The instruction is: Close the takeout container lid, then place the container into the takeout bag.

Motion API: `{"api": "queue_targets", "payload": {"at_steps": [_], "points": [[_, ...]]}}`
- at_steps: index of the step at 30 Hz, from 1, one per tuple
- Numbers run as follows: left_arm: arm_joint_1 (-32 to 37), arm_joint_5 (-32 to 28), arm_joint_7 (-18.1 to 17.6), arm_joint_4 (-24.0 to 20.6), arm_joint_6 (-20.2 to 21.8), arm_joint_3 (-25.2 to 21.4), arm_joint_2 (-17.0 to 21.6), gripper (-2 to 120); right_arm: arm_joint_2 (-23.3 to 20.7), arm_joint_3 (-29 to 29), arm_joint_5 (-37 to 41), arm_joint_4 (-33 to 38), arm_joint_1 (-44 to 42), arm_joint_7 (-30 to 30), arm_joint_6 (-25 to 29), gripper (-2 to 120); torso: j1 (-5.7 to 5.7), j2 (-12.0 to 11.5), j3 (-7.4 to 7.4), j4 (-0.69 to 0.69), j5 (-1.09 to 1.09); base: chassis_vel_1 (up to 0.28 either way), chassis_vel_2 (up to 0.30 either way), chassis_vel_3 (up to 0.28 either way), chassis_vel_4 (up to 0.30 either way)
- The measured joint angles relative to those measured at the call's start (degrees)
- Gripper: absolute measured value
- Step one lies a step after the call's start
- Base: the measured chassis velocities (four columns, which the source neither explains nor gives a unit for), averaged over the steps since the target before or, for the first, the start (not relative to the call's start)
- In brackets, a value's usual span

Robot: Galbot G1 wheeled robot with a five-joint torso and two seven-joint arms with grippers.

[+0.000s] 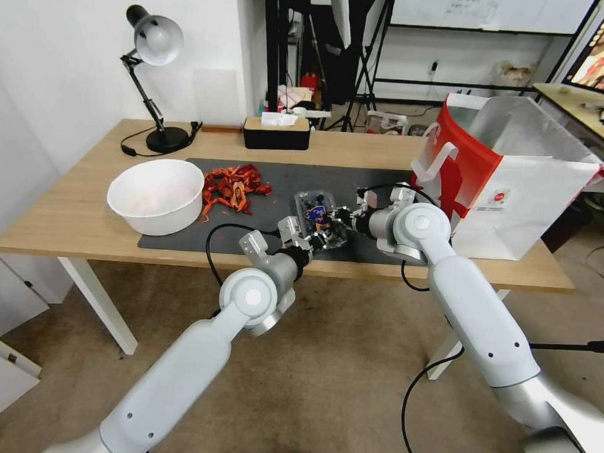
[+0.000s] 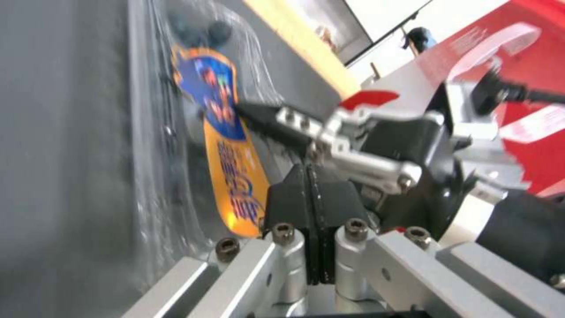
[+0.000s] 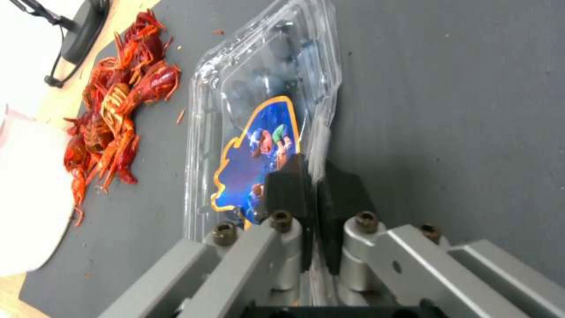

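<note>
The takeout container (image 1: 311, 209) lies on the dark mat (image 1: 374, 183), with blue berries showing through the clear plastic (image 3: 265, 79). Its lid (image 3: 253, 154), bearing a blue and orange sticker (image 2: 227, 145), lies down over the berry half. My right gripper (image 1: 340, 220) (image 3: 315, 185) reaches in from the bag side and pinches the container's rim between its pads. At the container's near corner, my left gripper (image 1: 314, 242) (image 2: 312, 190) has its pads pressed together; whether plastic sits between them I cannot tell. The red-and-white takeout bag (image 1: 517, 196) stands open at the table's right.
A large white bowl (image 1: 156, 195) sits at the mat's left end beside a pile of red crayfish shells (image 1: 233, 187). A black tissue box (image 1: 276, 133) and a desk lamp (image 1: 156, 46) stand at the table's back. The wooden table edge (image 1: 180, 256) runs below both grippers.
</note>
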Motion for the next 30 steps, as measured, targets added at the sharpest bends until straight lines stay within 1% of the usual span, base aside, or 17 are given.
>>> {"api": "queue_targets", "payload": {"at_steps": [5,7,8,11,12,13,14,15,18,19,21,22,24,26,27,28,30], "points": [[1.5,1.9,1.0,-2.5,-0.4,-1.5,1.6,0,0.0,0.6,0.0,0.6,-0.4,0.1,0.0,0,0.0,0.0,0.0,-0.01,0.01,0.0,0.0,0.0,0.0],[3.6,5.7,2.6,-4.3,-1.2,-3.1,3.6,0,0.0,1.2,0.1,1.2,-0.8,-0.1,0.1,0,0.0,0.0,0.0,0.0,0.0,0.0,0.0,0.0,0.0],[3.6,5.7,2.6,-4.3,-1.2,-3.1,3.6,0,0.0,1.2,0.1,1.2,-0.8,-0.1,0.1,0,0.0,0.0,0.0,0.0,0.0,0.0,0.0,0.0,0.0],[7.5,14.6,5.3,-6.6,-3.0,-5.6,6.6,0,-0.1,2.0,0.3,2.0,-1.2,-1.0,0.1,0,0.0,0.0,0.0,-0.01,-0.01,0.0,0.0,0.0,0.0],[7.5,14.6,5.3,-6.6,-3.0,-5.6,6.6,0,-0.1,2.0,0.3,2.0,-1.2,-1.0,0.1,0,0.0,0.0,0.0,-0.01,-0.01,0.0,0.0,0.0,0.0],[9.8,20.3,6.9,-7.5,-4.2,-7.1,8.0,0,-0.2,2.2,0.5,2.5,-1.4,-1.3,0.1,0,0.0,0.0,0.0,0.0,0.0,0.0,0.0,0.0,0.0],[11.2,23.0,7.9,-7.9,-4.9,-7.8,8.7,0,-0.2,2.3,0.5,2.6,-1.4,-1.4,0.1,0,0.0,0.0,0.0,0.0,0.0,0.0,0.0,0.0,0.0],[11.2,23.0,7.9,-7.9,-4.9,-7.8,8.7,0,-0.2,2.3,0.5,2.6,-1.4,-1.4,0.1,0,0.0,0.0,0.0,0.0,0.0,0.0,0.0,0.0,0.0],[16.8,34.5,10.8,-8.5,-9.0,-10.4,10.5,15,-0.2,2.8,0.9,3.2,-1.5,-2.5,0.1,0,0.0,0.0,0.0,0.01,0.0,0.0,0.0,0.0,0.0],[16.8,34.5,10.8,-8.5,-9.0,-10.4,10.5,15,-0.2,2.8,0.9,3.2,-1.5,-2.5,0.1,0,0.0,0.0,0.0,0.01,0.0,0.0,0.0,0.0,0.0],[20.1,40.9,11.2,-8.6,-11.3,-11.8,11.1,27,-0.1,3.0,1.3,3.5,-1.5,-3.1,0.1,0,0.0,0.0,0.0,0.0,0.0,0.0,0.0,0.0,0.0],[20.1,40.9,11.2,-8.6,-11.3,-11.8,11.1,27,-0.1,3.0,1.3,3.5,-1.5,-3.1,0.1,0,0.0,0.0,0.0,0.0,0.0,0.0,0.0,0.0,0.0],[23.6,46.7,10.7,-8.8,-13.0,-12.9,11.2,37,0.1,3.2,1.6,3.9,-1.3,-3.6,0.2,0,0.0,0.0,0.0,0.0,-0.01,0.0,0.0,0.0,0.0],[24.5,48.3,10.3,-8.8,-13.4,-13.2,11.2,40,0.1,3.4,1.6,4.0,-1.3,-3.8,0.2,0,0.0,0.0,0.0,0.01,0.0,0.0,0.0,0.0,0.0],[25.9,51.1,9.5,-8.8,-14.3,-13.5,11.1,48,0.1,3.8,1.7,4.4,-1.3,-4.3,0.6,0,0.0,0.0,0.0,0.01,0.0,0.0,0.0,0.0,0.0],[26.7,52.6,8.9,-8.8,-15.2,-13.7,11.1,52,0.0,4.0,1.7,4.8,-1.4,-4.8,0.9,0,0.0,0.0,0.0,0.0,0.0,0.0,0.0,0.0,0.0],[27.3,53.5,8.5,-8.7,-15.7,-13.9,11.1,55,-0.1,4.2,1.7,5.1,-1.5,-5.2,1.1,0,0.0,0.0,0.0,-0.01,0.0,0.0,0.0,0.0,0.0]]}}
